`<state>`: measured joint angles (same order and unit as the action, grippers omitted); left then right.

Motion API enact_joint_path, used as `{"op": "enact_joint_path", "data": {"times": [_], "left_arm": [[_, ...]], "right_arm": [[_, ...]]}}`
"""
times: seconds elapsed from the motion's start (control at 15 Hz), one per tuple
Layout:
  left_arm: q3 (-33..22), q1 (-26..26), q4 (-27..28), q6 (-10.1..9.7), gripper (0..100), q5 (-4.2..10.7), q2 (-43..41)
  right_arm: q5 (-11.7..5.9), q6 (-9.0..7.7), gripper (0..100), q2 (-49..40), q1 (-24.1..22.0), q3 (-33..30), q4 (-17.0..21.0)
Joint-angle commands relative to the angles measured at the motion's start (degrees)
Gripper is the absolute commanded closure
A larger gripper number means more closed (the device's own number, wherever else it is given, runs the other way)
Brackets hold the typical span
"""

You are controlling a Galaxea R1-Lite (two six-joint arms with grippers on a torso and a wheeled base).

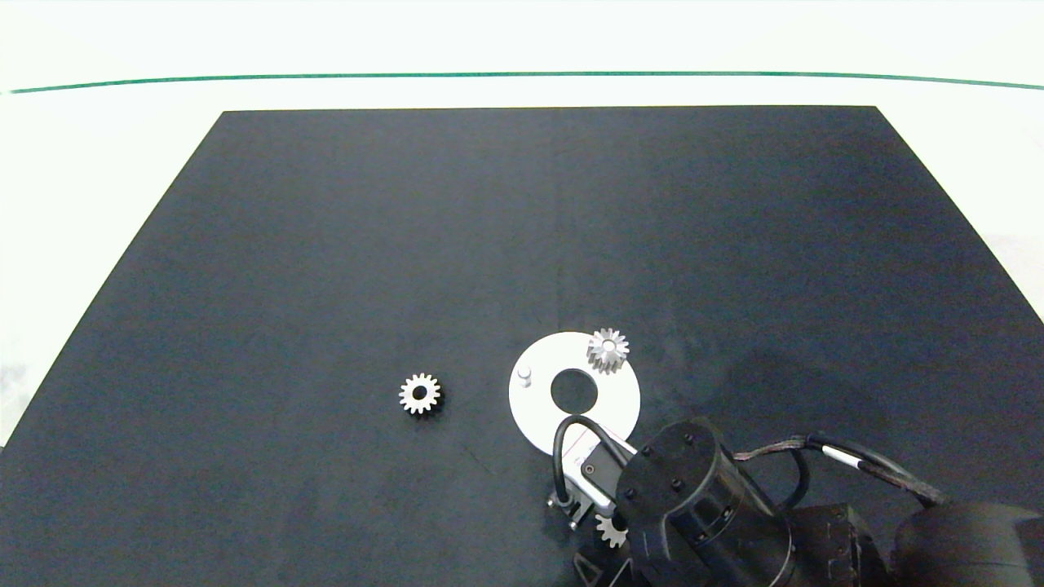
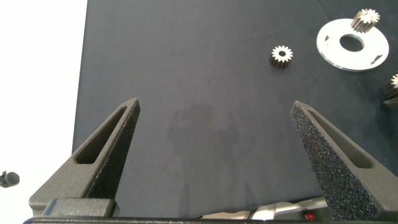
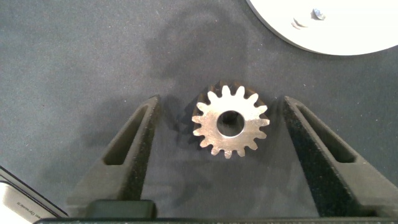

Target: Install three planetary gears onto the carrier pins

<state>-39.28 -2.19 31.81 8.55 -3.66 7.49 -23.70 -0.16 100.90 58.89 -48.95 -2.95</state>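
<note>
Nearest my right wrist camera sits a gear [image 3: 231,121], flat on the dark bench [image 1: 326,244], between the fingers of the right gripper [image 3: 221,158], which are spread wide and not touching it. To do this well, I judge I should close squarely across the teeth, lift straight, then line the bore over a free pin [image 1: 524,374]. In the head view that gear is at the lower centre, below the white disc [image 1: 534,408]. Count: three gears, one seated on the disc's upper right [image 1: 608,350], one loose at the disc's left [image 1: 420,394]. The left gripper [image 2: 214,134] idles wide open over bare bench.
</note>
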Motion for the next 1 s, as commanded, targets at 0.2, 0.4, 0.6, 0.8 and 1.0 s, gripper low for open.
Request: {"op": "enact_joint_path", "data": {"times": [0.2,0.4,0.6,0.8,1.0], "left_arm": [[-0.01,0.0,0.19,0.07,0,-0.03,0.07],[-0.01,0.0,0.19,0.07,0,-0.03,0.07],[-0.01,0.0,0.19,0.07,0,-0.03,-0.01],[-0.01,0.0,0.19,0.07,0,-0.03,-0.01],[-0.01,0.0,0.27,0.07,0,-0.03,-0.01]], "right_arm": [[-0.12,-0.02,33,0.08,-0.18,-0.01,-0.04],[-0.12,-0.02,39,0.08,-0.27,-0.19,-0.04],[-0.21,-0.02,45,0.17,-0.27,-0.36,-0.13],[-0.21,-0.11,51,0.17,-0.27,-0.36,-0.39],[-0.21,-0.11,57,0.17,-0.62,-0.27,-0.39]]}}
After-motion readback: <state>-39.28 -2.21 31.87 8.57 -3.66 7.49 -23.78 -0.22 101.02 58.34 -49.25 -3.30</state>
